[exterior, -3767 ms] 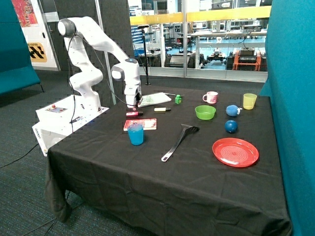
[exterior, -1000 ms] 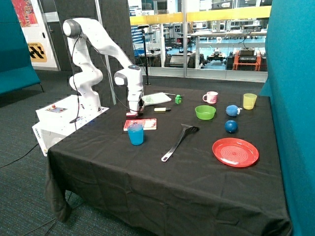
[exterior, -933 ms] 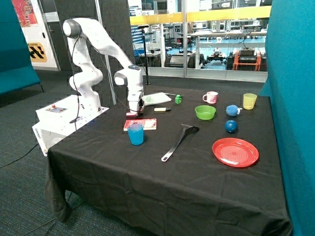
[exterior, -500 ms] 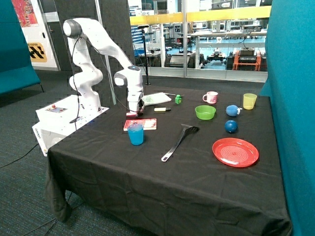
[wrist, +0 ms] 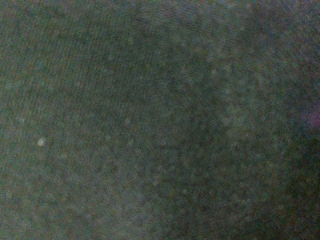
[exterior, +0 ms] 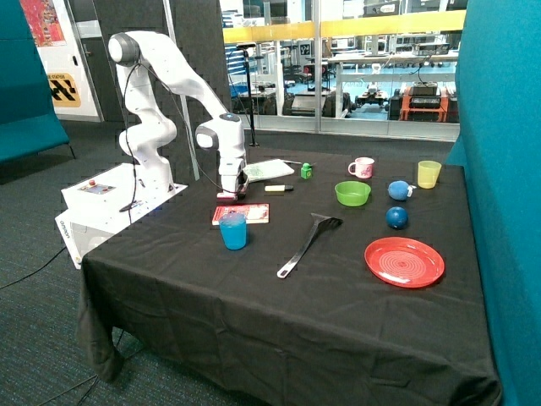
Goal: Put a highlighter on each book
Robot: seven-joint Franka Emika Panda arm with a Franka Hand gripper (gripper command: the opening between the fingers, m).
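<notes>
Matt black cloth (exterior: 254,296) drapes the counter, the arm (exterior: 169,76) wears glossy white plastic, and the red plate (exterior: 404,261) looks smooth, shiny plastic.

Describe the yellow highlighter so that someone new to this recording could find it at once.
Start at the white book lying at the far edge of the black table, near the robot's gripper. Just in front of that book, on the cloth, lies the yellow highlighter. It is a short pale yellow stick with a dark end, unlike the pink highlighter under the gripper.
</notes>
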